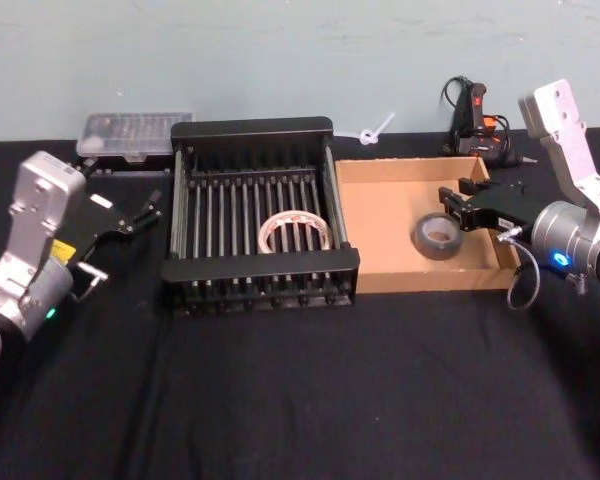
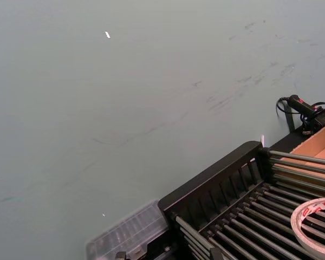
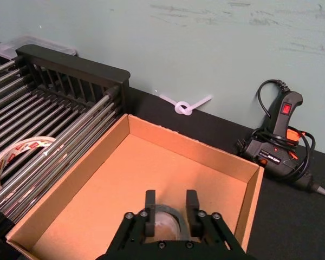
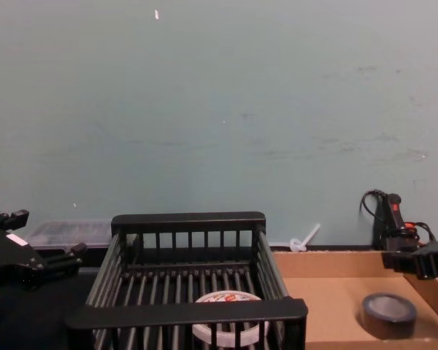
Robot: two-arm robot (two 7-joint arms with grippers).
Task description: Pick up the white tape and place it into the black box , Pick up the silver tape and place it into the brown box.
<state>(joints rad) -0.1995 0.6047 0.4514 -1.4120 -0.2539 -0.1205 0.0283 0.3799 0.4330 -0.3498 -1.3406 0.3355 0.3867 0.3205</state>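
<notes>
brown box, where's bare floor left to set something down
The brown box floor is bare from its wall beside the black box across to the middle. It is crowded at the far side, where the silver tape lies with the right pincer open above it.

The white tape [image 1: 295, 231], red-printed on top, is lying flat on the slatted floor of the black box [image 1: 252, 128] at frame centre, while the grey silver tape [image 1: 437, 237] is sitting flat inside the shallow brown box [image 1: 380, 250] right of centre.
</notes>
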